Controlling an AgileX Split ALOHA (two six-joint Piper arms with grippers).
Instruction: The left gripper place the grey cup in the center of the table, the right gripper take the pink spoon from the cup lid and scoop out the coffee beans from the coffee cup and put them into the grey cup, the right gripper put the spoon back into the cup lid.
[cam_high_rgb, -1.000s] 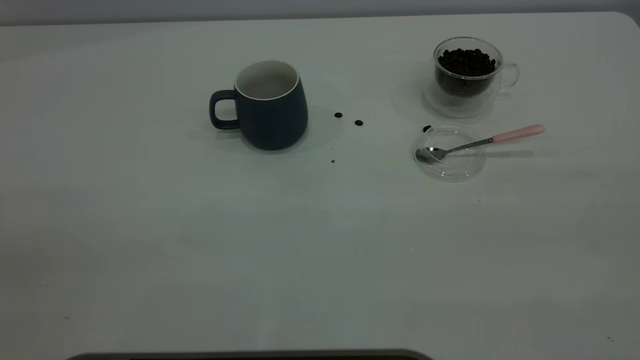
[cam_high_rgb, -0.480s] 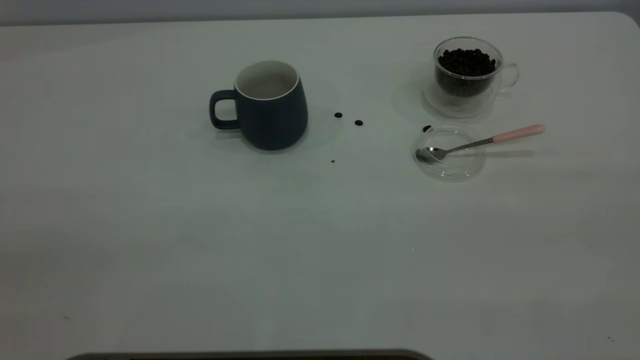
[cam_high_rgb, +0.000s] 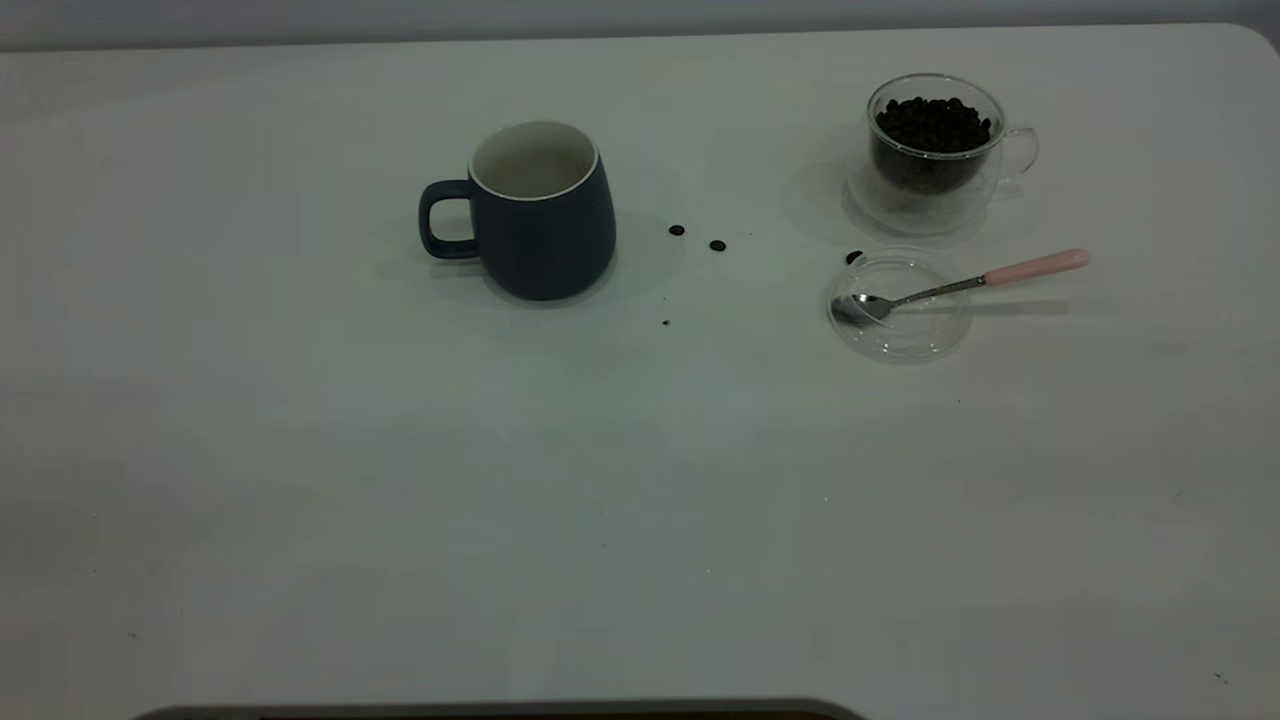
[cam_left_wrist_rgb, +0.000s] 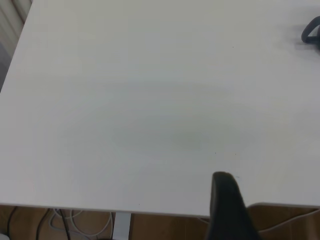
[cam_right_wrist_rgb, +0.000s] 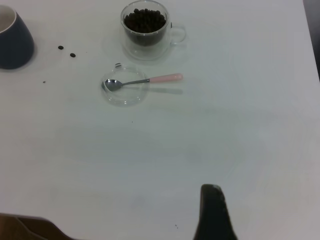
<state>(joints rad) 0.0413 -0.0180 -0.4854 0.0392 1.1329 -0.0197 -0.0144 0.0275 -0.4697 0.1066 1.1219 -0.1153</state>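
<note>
The grey cup (cam_high_rgb: 540, 215) stands upright left of the table's middle, handle to the left; it also shows in the right wrist view (cam_right_wrist_rgb: 12, 42). The coffee cup (cam_high_rgb: 935, 150) with coffee beans (cam_high_rgb: 932, 122) stands at the back right. The cup lid (cam_high_rgb: 915, 335) lies in front of it. The pink spoon (cam_high_rgb: 960, 283) rests with its bowl in the lid and its handle pointing right. Neither gripper shows in the exterior view. The left gripper (cam_left_wrist_rgb: 225, 200) hangs over the table's near edge. The right gripper (cam_right_wrist_rgb: 212, 210) is well back from the lid (cam_right_wrist_rgb: 125, 97).
Two loose beans (cam_high_rgb: 677, 230) (cam_high_rgb: 717, 245) lie on the white table (cam_high_rgb: 640, 480) right of the grey cup. Another bean (cam_high_rgb: 853, 257) lies beside the lid's far rim. A small dark speck (cam_high_rgb: 666, 322) lies nearer the front.
</note>
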